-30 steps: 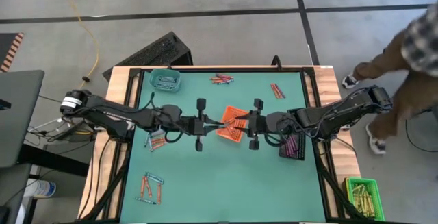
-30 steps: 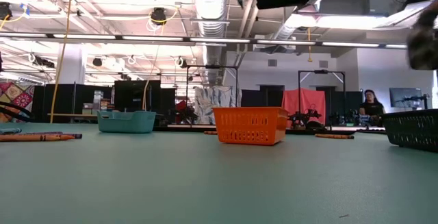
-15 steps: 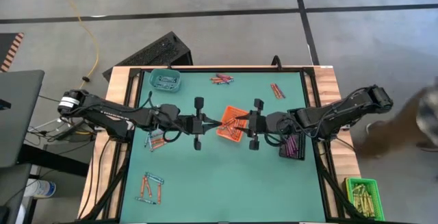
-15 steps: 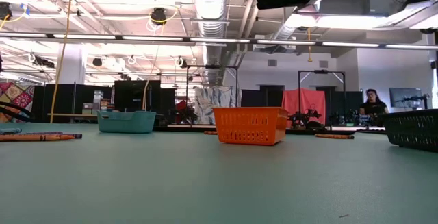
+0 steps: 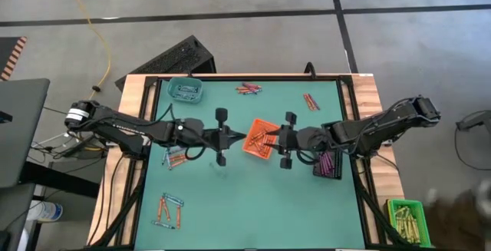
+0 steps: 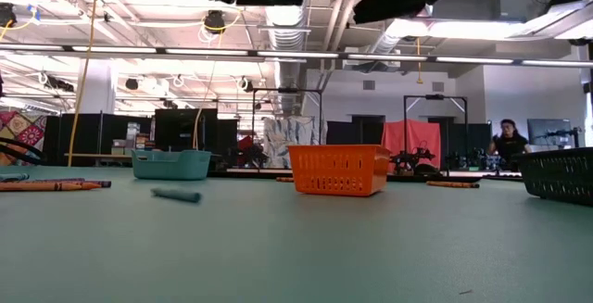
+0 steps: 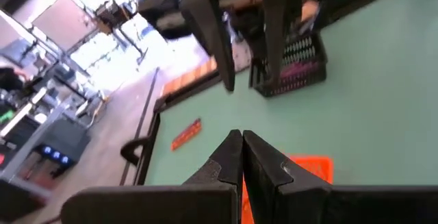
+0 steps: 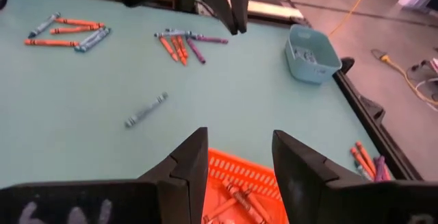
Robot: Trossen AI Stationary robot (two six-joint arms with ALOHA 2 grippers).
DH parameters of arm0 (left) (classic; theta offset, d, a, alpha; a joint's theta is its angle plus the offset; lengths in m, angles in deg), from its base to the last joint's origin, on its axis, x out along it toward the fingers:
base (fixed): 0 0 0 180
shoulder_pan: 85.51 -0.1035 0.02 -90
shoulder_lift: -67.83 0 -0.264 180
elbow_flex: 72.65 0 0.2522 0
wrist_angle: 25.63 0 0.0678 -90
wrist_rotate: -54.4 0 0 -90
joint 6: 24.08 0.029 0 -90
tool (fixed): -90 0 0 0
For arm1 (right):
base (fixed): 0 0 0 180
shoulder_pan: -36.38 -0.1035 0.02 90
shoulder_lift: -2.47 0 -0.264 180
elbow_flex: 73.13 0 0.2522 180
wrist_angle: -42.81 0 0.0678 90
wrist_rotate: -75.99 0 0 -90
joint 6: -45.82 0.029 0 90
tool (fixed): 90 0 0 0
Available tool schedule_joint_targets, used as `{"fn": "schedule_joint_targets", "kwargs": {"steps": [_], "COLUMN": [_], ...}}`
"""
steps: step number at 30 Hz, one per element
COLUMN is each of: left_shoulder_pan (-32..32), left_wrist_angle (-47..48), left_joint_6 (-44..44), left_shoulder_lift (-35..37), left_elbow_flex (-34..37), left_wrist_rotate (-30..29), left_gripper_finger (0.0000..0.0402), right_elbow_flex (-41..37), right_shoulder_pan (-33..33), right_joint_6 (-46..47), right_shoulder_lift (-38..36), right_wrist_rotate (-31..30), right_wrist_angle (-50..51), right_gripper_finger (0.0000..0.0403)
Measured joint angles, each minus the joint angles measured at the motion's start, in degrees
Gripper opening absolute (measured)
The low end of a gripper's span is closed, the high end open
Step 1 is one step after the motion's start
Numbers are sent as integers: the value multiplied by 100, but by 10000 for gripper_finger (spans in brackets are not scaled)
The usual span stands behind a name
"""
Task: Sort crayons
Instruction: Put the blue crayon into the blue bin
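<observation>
My left gripper (image 5: 242, 137) is shut and empty, just left of the orange tray (image 5: 259, 139); its closed fingertips show in the left wrist view (image 7: 241, 140). My right gripper (image 5: 270, 137) is open over that tray, which holds orange-red crayons (image 8: 233, 198); its fingers reach over the tray's right rim. A loose blue-grey crayon (image 6: 176, 195) lies flat on the mat left of the tray, and it shows blurred in the right wrist view (image 8: 146, 109).
A teal tray (image 5: 185, 90) stands at the far left, a black tray (image 5: 328, 163) with purple crayons at the right. Crayon groups lie far centre (image 5: 248, 89), far right (image 5: 310, 101), left (image 5: 175, 159) and near left (image 5: 169, 209). A green tray (image 5: 404, 219) of yellow-olive sticks sits off the mat.
My left gripper has turned a little, still close to my right gripper's fingertips. A blue-grey crayon has come down onto the mat left of the orange tray, where none lay before. The person at the table's right has moved to the near right corner of the high view.
</observation>
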Motion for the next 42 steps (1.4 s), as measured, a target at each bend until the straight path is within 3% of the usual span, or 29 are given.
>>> {"fn": "schedule_joint_targets", "kwargs": {"steps": [4,8,10,16,20,31,42], "left_shoulder_pan": [-38,61,346,1627,2117,2235,2507], "left_wrist_angle": [1037,2749,3286,3843,3959,4368,4280], "left_joint_6": [-77,-744,-1079,-1600,-2000,-2736,-2781], "left_shoulder_lift": [0,-67,-193,-636,-991,-1657,-1614], "left_elbow_flex": [0,4,6,121,123,101,109], "left_wrist_rotate": [97,1494,1721,1185,814,1228,719], "left_gripper_finger": [1,23,47,144,169,123,9], "right_elbow_flex": [0,0,0,0,0,0,0], "right_shoulder_pan": [0,-92,-133,-168,-166,-225,-273], "right_joint_6": [192,366,369,365,365,542,556], "right_shoulder_lift": [0,2,2,17,17,17,17], "right_wrist_rotate": [0,19,22,26,24,24,24], "right_wrist_angle": [172,426,509,459,457,454,444], "right_gripper_finger": [159,159,159,159,159,159,159]}}
